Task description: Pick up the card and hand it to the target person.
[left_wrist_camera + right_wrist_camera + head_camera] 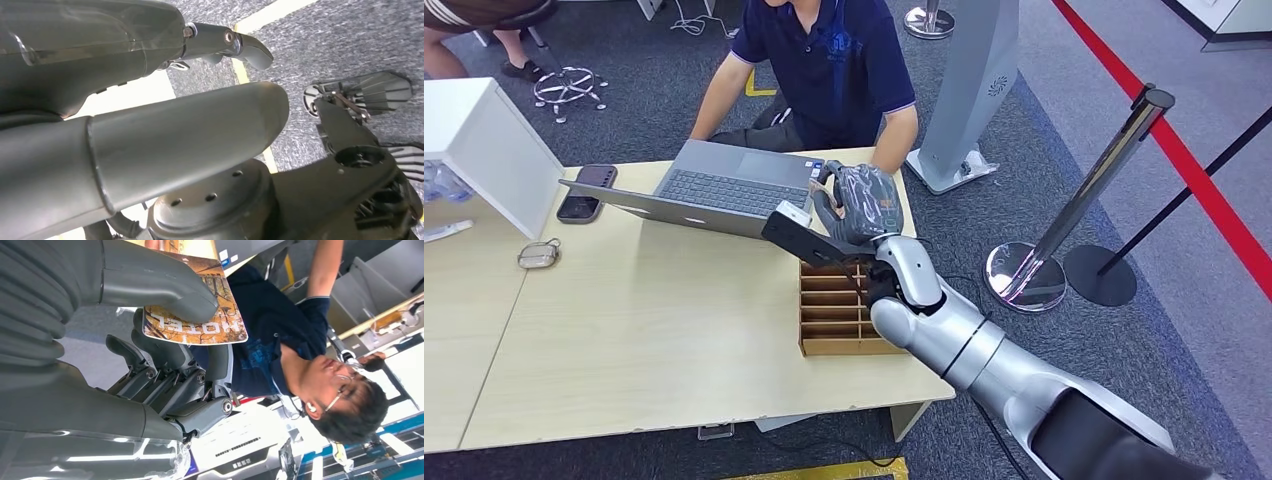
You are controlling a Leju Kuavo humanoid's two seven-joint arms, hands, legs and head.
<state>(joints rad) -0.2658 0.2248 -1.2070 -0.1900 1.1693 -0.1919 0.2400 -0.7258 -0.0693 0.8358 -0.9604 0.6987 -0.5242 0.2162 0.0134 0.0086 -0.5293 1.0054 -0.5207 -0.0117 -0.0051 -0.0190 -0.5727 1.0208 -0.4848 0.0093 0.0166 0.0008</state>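
The card (200,315), orange-brown with the word HOTEL printed on it, is pinched between the thick thumb and the dark fingers of my right hand (165,335). In the head view my right hand (861,203) is raised above the far end of the wooden slotted card rack (836,315), near the table's far right edge. The target person (824,60) in a dark blue polo sits just behind the table, facing it, and appears close beyond the card in the right wrist view (285,345). My left hand (150,125) hangs with fingers apart and holds nothing.
An open grey laptop (724,185) lies in front of the person. A dark phone (589,190), a white box (484,150) and a small key fob (539,255) sit at the table's left. A stanchion post (1074,200) with a red belt stands to the right.
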